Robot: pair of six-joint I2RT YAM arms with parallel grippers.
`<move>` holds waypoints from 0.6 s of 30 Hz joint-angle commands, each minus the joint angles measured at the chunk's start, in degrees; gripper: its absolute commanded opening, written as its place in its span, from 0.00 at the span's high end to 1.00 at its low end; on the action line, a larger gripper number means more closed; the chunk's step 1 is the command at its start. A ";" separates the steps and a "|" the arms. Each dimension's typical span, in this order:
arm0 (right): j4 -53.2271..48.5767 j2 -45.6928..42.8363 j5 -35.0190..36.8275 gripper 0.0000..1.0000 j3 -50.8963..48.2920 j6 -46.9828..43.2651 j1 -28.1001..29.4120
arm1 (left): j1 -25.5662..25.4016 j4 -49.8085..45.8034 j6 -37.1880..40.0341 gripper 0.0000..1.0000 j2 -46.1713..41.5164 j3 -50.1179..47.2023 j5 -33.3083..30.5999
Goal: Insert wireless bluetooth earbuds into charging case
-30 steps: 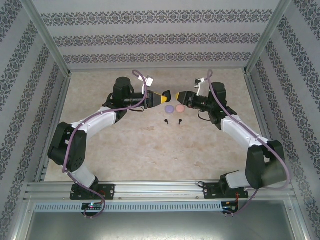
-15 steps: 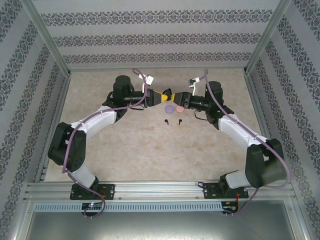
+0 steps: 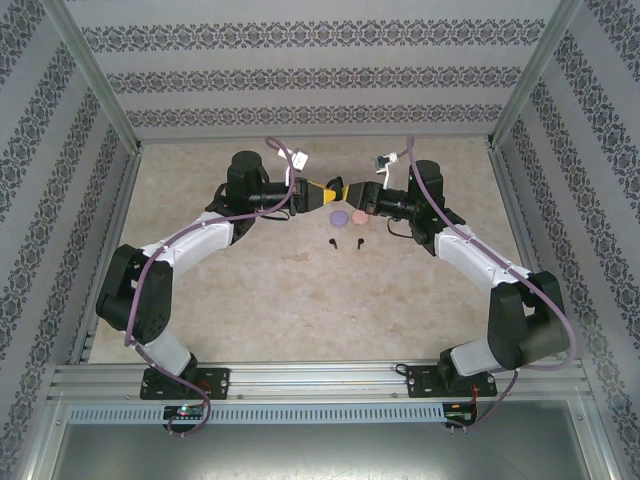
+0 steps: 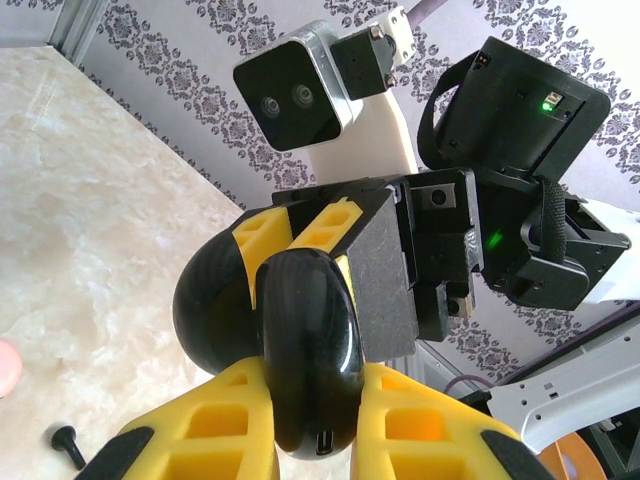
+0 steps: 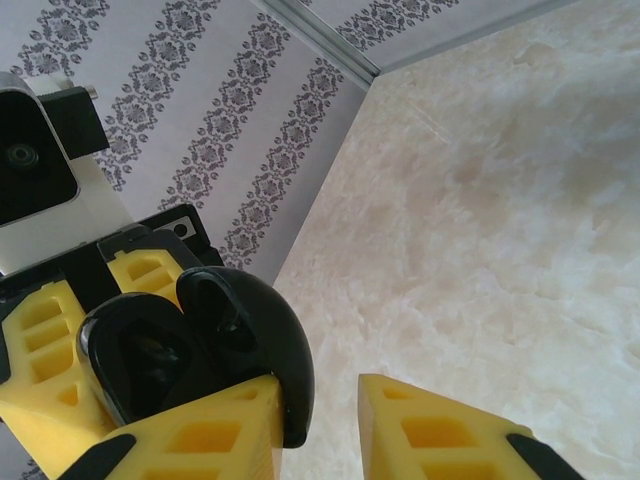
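Above the tabletop's far middle, the right gripper (image 5: 318,386) now reaches the case (image 4: 305,345) clamped by the left gripper (image 3: 334,191). Its part-open jaws are narrowing, likely to work the lid.

Black-and-white arms (image 3: 190,240), purple cables (image 3: 282,154), yellow gripper fingers (image 4: 420,430).

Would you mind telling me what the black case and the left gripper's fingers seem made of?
The black case looks like hard glossy plastic, given sharp reflections on its curved shell. On the left gripper, the fingers look like matte yellow plastic, possibly printed, judging by open ribbed pockets.
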 commanded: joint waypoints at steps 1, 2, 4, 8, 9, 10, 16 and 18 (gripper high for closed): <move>2.64 1.14 0.48 0.78 2.24 0.95 -0.29 | -1.49 1.25 1.38 1.00 -1.44 0.68 2.67; 2.67 1.11 0.48 0.80 2.23 1.00 -0.28 | -1.51 1.20 1.45 1.00 -1.44 0.69 2.68; 2.79 1.15 0.40 0.85 2.23 1.06 -0.33 | -1.59 1.21 1.47 1.00 -1.35 0.78 2.68; 2.92 1.00 0.31 0.98 2.34 1.38 -0.24 | -1.67 1.03 1.56 1.00 -1.09 0.69 2.61; 2.83 0.90 0.31 1.00 2.42 1.43 -0.28 | -1.83 0.95 1.64 1.00 -0.96 0.66 2.60; 2.75 0.85 0.23 1.00 2.46 1.55 -0.31 | -1.86 0.69 1.77 1.00 -0.84 0.64 2.44; 0.55 0.05 1.15 1.00 3.03 1.11 -0.30 | -1.94 -1.40 2.79 0.71 -0.57 0.35 -1.30; -2.21 -0.10 2.46 1.00 3.45 -0.23 -0.34 | -1.97 -2.83 4.14 0.52 -1.16 0.33 -4.23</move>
